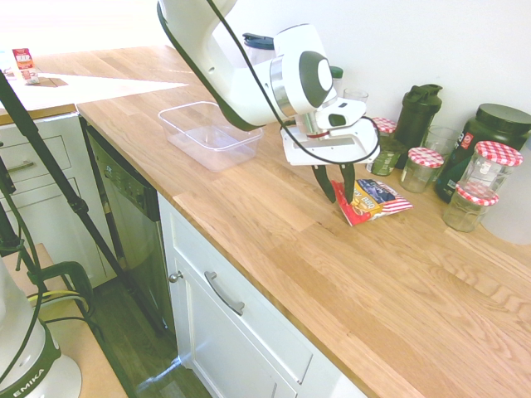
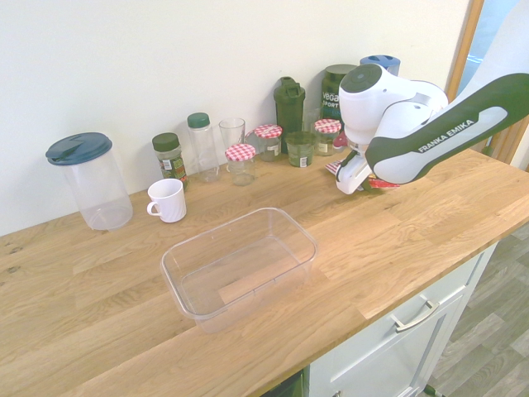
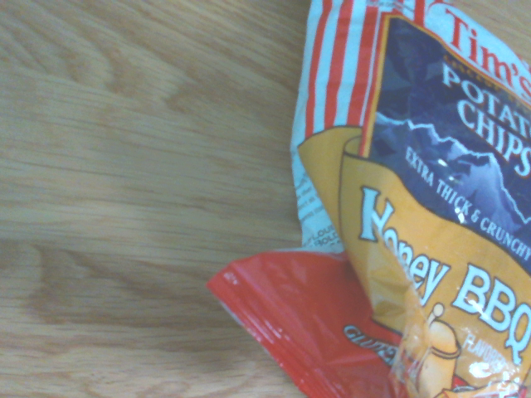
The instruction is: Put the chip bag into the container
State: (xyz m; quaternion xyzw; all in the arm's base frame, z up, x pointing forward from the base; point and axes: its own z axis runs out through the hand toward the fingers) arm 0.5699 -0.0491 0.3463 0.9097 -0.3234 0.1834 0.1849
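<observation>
The chip bag (image 1: 377,199) lies flat on the wooden counter, its red end towards the counter's front edge and its striped end towards the jars. In the wrist view the chip bag (image 3: 431,207) fills the right side, with "Potato Chips" and "Honey BBQ" print. My gripper (image 1: 336,189) points down at the bag's red end. Its dark fingers (image 1: 325,184) stand a little apart, and I cannot tell whether they touch the bag. The container (image 1: 211,133), a clear tub, sits empty further along the counter. In the second exterior view the container (image 2: 306,248) is in front, and the arm hides most of the bag (image 2: 384,184).
Glass jars with red-checked lids (image 1: 426,166) stand by the wall just behind the bag, with a dark shaker bottle (image 1: 417,112) and a green tub (image 1: 489,137). A white mug (image 2: 169,200) and a blue-lidded pitcher (image 2: 87,178) stand behind the container.
</observation>
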